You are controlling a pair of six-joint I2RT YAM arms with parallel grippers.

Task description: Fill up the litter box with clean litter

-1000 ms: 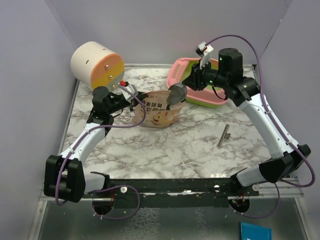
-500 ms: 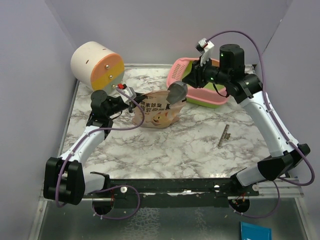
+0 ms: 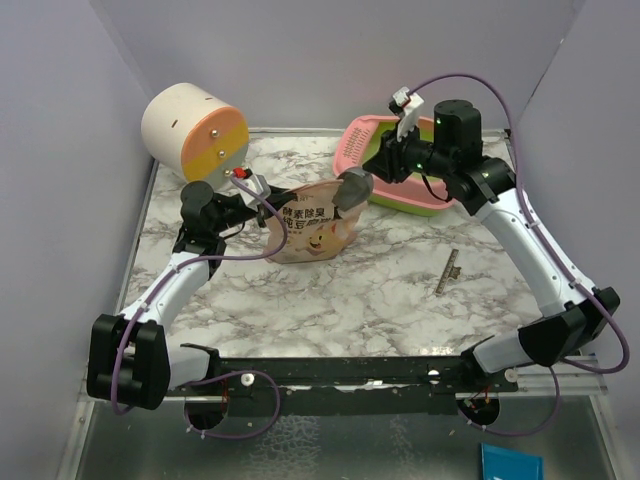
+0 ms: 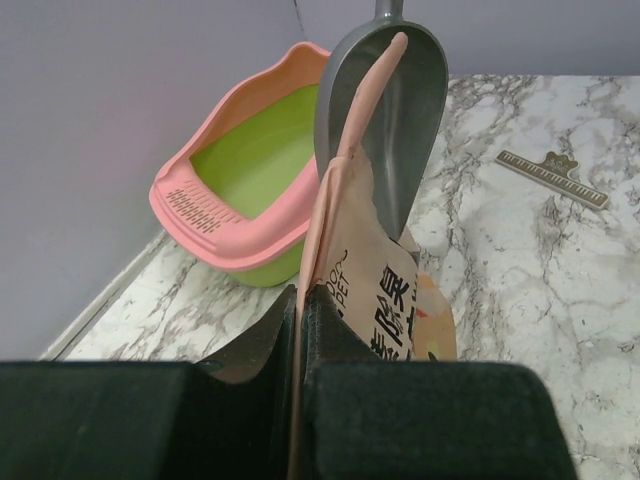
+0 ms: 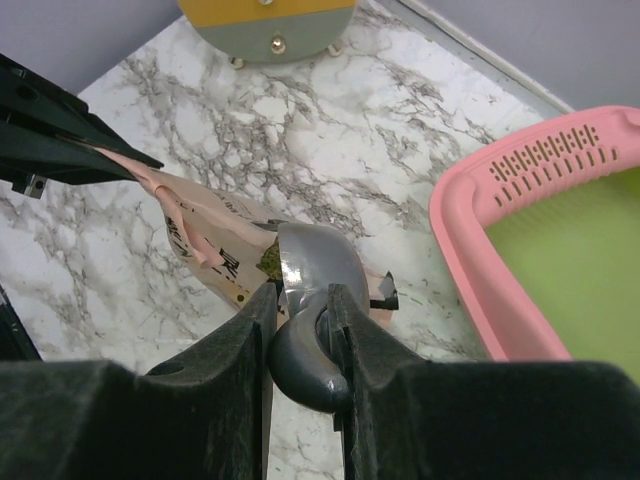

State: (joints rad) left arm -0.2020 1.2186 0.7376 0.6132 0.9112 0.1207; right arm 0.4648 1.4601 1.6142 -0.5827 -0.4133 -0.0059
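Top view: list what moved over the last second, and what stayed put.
The left gripper, shut on the bag's edge, pulled slightly to the left. The bag now stands taller and more upright, with more of its printed face showing. The right gripper lifted a little, then settled back, still clamped on the scoop at the bag's mouth. The litter box and the cylinder did not move.

Pink-rimmed, lime-green litter box (image 3: 352, 145) upright at far right; greenish specks, perhaps clean litter (image 5: 268, 258), inside the bag (image 5: 200, 225) mouth.
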